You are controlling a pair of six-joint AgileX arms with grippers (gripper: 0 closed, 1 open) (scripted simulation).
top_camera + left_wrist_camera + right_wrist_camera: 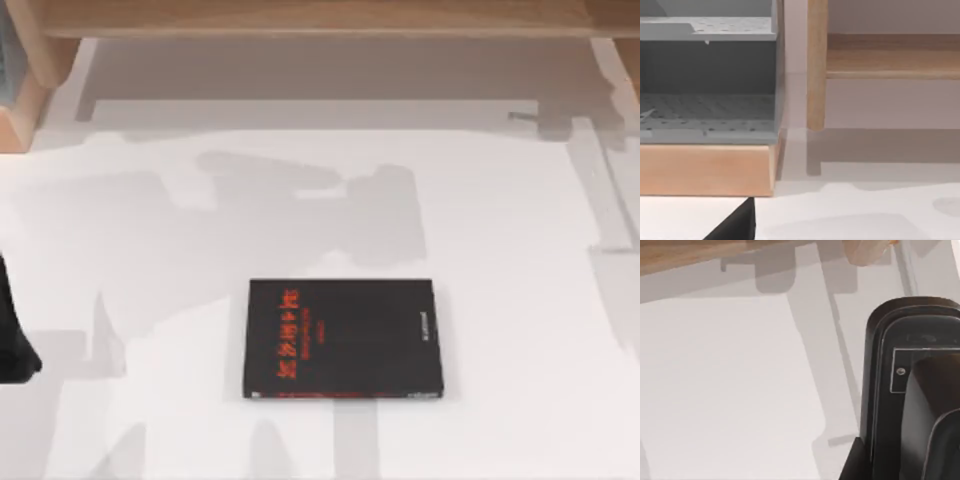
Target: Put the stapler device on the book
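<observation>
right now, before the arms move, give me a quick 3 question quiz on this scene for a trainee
1. True or false: the stapler device already lies on the book.
2. The lettering on the book's cover is: A red, B green, C blue.
3. Fill in: the book lies flat on the white ___.
Key: 1 false; 2 A; 3 table.

1 book (342,338), 1 stapler (912,390), 1 white table (500,250), 1 grey perforated rack (707,80), 1 wooden shelf (320,18).
</observation>
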